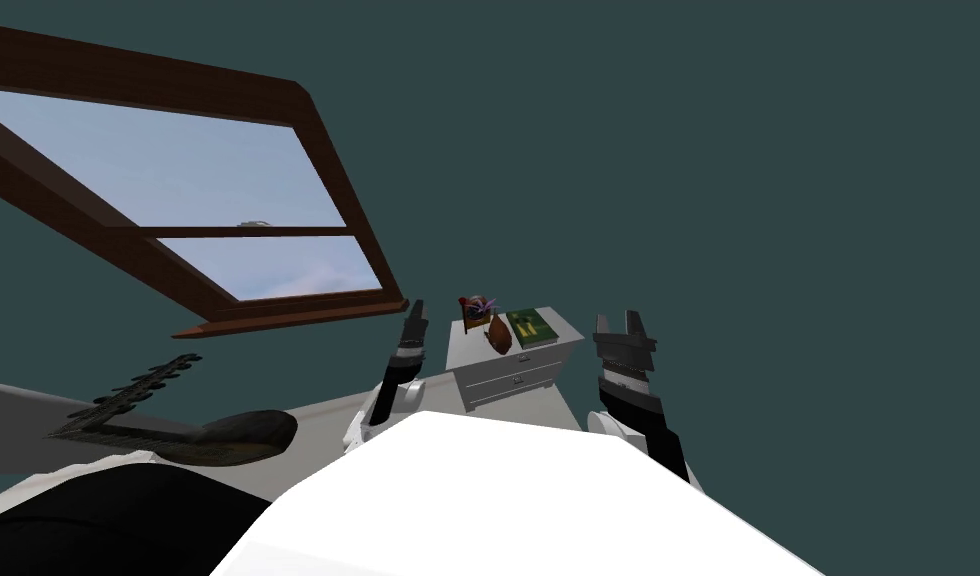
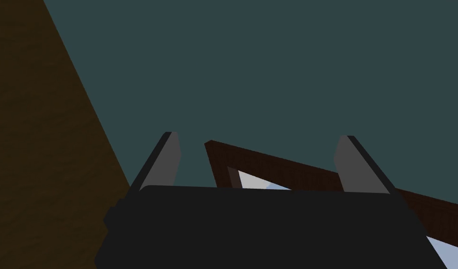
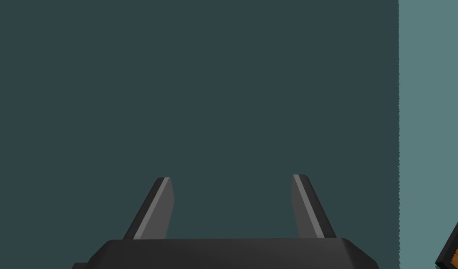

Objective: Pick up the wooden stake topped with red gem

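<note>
On the top of the white counter (image 1: 466, 355), at its end toward the window (image 1: 248, 190), sits the red-topped stake (image 1: 468, 306), small and set in a purple-tinged cluster. A brown rounded object (image 1: 498, 338) lies just beside it toward the counter's middle, and a green book (image 1: 531, 325) lies at the counter's other end. The stake's long axis appears roughly upright, though it is too small to tell for certain.

One pincer stands off each end of the counter, neither touching it. The left pincer (image 1: 415, 312) is at the stake's end and the right pincer (image 1: 618, 320) is beyond the book. Each is spread and empty, as the parted fingers (image 2: 169, 159) of the left and the fingers (image 3: 303, 205) of the right show. The left arm is judged the nearer, so its reach runs inward across the counter's end.

The only containers are the counter's two drawers (image 1: 518, 378), which are closed, so their contents are hidden.
</note>
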Robot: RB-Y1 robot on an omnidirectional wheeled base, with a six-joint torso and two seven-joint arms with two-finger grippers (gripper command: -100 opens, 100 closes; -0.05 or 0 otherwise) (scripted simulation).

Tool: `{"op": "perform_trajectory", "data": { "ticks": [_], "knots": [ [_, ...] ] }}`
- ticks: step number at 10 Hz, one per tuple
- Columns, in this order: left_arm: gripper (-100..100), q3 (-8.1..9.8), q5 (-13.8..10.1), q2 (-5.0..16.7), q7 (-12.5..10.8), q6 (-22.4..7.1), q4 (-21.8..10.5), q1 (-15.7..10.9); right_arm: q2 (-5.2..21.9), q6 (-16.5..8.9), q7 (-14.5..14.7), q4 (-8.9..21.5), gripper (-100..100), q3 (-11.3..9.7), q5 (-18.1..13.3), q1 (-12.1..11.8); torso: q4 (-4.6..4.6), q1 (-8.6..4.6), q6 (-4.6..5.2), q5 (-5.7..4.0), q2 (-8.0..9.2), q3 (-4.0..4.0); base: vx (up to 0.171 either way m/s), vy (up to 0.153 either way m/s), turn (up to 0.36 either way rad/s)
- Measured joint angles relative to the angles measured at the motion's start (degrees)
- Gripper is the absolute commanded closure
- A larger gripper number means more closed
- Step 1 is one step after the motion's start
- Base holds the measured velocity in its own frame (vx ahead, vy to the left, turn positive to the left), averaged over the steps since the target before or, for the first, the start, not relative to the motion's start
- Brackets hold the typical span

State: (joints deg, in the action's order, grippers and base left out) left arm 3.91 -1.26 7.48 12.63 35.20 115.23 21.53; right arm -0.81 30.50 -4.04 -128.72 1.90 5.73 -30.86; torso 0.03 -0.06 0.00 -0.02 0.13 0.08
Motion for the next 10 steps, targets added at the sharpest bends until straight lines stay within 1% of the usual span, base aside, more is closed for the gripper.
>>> {"op": "perform_trajectory", "data": {
  "ticks": [1, 3, 4, 6, 8, 9, 10],
  "knots": [
    [-100, -0.06, 0.4, 0.1, 0.6, 0.0, -1.1, -0.5, 0.0, 0.0, 0.0, 0.0, 0, 0.0, 0.0, 0.0, 0.00, 0.03, -0.01, 0.01, -0.03, -0.01, -0.022, -0.007, -0.057],
    [-100, 0.22, 1.8, 1.2, 2.3, 0.3, -5.1, -2.5, 0.0, 0.0, 0.0, 0.0, 0, 0.0, 0.0, 0.0, -0.01, 0.03, 0.00, 0.01, -0.04, -0.02, -0.027, -0.010, -0.052],
    [-100, 0.40, 2.1, 1.6, 2.8, 0.2, -6.3, -3.0, 0.0, 0.0, 0.0, 0.0, 0, 0.0, 0.0, 0.0, -0.01, 0.05, -0.01, 0.01, -0.05, -0.03, -0.025, -0.006, -0.062],
    [-100, 0.58, 3.5, 2.6, 4.5, 0.4, -9.8, -4.4, 0.0, 0.0, 0.0, 0.0, 0, 0.0, 0.0, 0.0, -0.01, 0.06, 0.01, 0.01, -0.04, -0.02, -0.027, -0.004, -0.075],
    [-100, 1.13, 4.4, 3.8, 5.5, 0.4, -13.4, -6.0, 0.0, 0.0, 0.0, 0.0, 0, 0.0, 0.0, 0.0, -0.01, 0.06, 0.00, 0.01, -0.04, -0.02, -0.024, -0.005, -0.057],
    [-100, 1.09, 4.8, 3.9, 6.1, 0.5, -14.7, -6.3, 0.0, 0.0, 0.0, 0.0, 0, 0.0, 0.0, 0.0, -0.01, 0.06, -0.02, 0.01, -0.05, -0.03, -0.020, -0.002, -0.087],
    [-100, 1.18, 5.5, 4.4, 6.8, 0.5, -16.3, -7.1, 0.0, 0.0, 0.0, 0.0, 0, 0.0, 0.0, 0.0, -0.01, 0.07, 0.00, 0.01, -0.07, -0.03, -0.015, -0.001, -0.046]
  ]
}}
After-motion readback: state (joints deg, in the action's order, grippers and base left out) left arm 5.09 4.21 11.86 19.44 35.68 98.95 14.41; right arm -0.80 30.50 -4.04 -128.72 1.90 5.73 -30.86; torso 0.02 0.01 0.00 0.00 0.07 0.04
